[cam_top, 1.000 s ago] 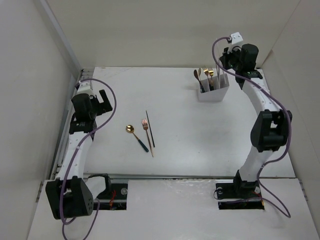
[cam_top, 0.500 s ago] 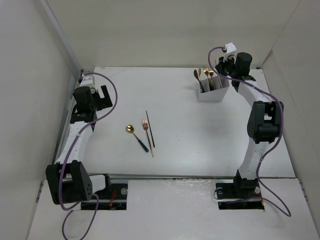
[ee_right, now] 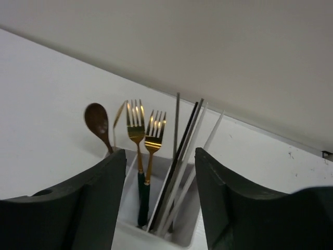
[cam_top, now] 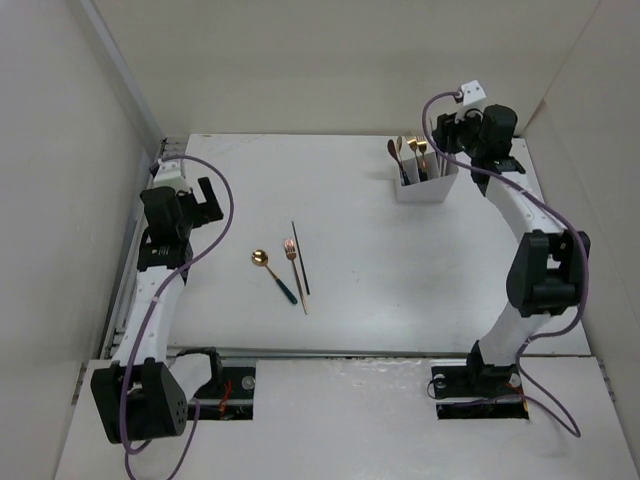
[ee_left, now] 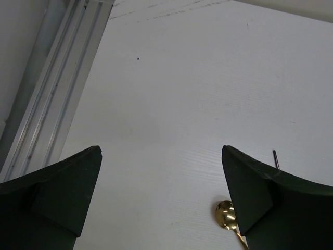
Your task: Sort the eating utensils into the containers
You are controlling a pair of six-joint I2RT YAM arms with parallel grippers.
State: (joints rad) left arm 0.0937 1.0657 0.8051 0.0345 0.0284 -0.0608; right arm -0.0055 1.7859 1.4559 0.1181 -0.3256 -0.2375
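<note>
The white box (cam_top: 425, 186) stands at the back right. It holds a brown spoon (cam_top: 395, 150), gold forks (cam_top: 416, 148) and chopsticks. My right gripper (cam_top: 447, 133) hovers open just over it and grips nothing. In the right wrist view the gripper (ee_right: 161, 156) straddles the box (ee_right: 138, 237), with two gold forks (ee_right: 136, 130) and upright chopsticks (ee_right: 184, 151) between its fingers. Mid-table lie a gold spoon with a teal handle (cam_top: 263, 261), a copper fork (cam_top: 293, 262) and a dark chopstick (cam_top: 300, 257). My left gripper (cam_top: 208, 200) is open at the left, apart from them.
In the left wrist view the gripper (ee_left: 161, 151) looks down at bare table, with the gold spoon bowl (ee_left: 225, 214) and a chopstick tip (ee_left: 275, 158) by its right finger. A metal rail (ee_left: 49, 99) runs along the table's left edge. White walls enclose the table.
My right gripper has gone from shut to open above the box. The right arm shifted a little there, and the left arm swayed slightly.
</note>
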